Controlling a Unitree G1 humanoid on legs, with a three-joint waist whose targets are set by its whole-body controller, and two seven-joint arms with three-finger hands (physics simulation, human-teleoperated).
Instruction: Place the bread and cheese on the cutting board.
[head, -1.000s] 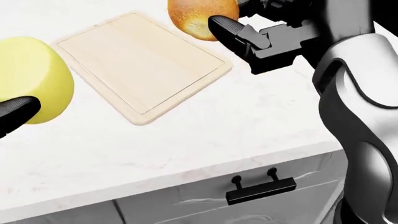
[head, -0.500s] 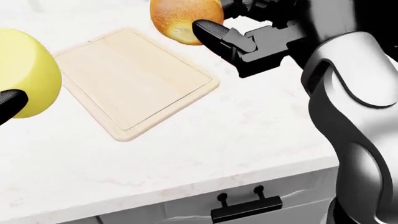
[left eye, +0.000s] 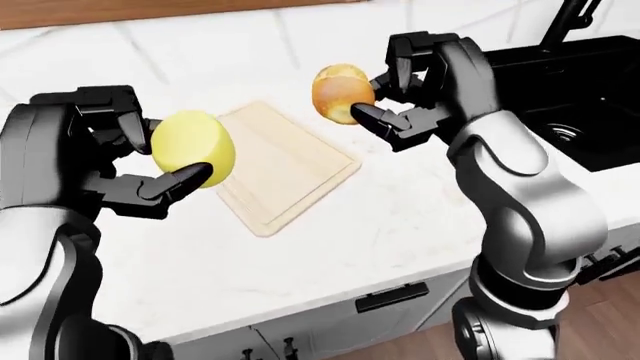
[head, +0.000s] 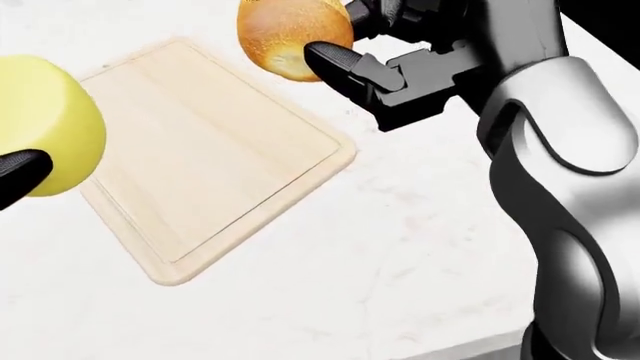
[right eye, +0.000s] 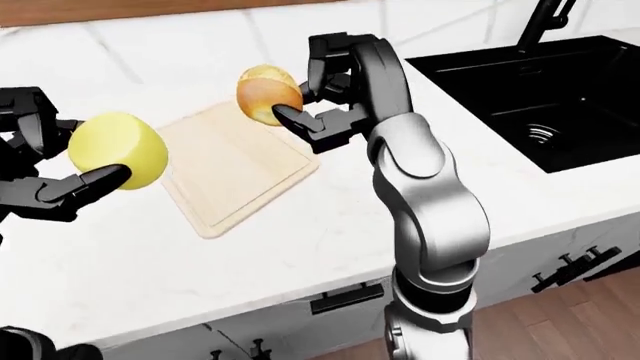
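A pale wooden cutting board (head: 210, 150) lies bare on the white counter (head: 400, 247). My right hand (left eye: 385, 94) is shut on a round golden bread roll (left eye: 338, 93), held in the air above the board's right corner. My left hand (left eye: 140, 154) is shut on a yellow cheese wheel (left eye: 193, 147), held above the counter at the board's left edge. In the head view the bread roll (head: 290, 34) sits at the top and the cheese wheel (head: 45, 124) at the left edge.
A black sink (right eye: 530, 97) with a black faucet (right eye: 540, 22) is set into the counter on the right. Below the counter edge are white drawers with black handles (left eye: 392, 297). A wood floor (right eye: 560, 330) shows at bottom right.
The head view has shifted: the board now appears larger and lower-left, and the drawer handle has dropped out of view. Both hands still hold their items above the board.
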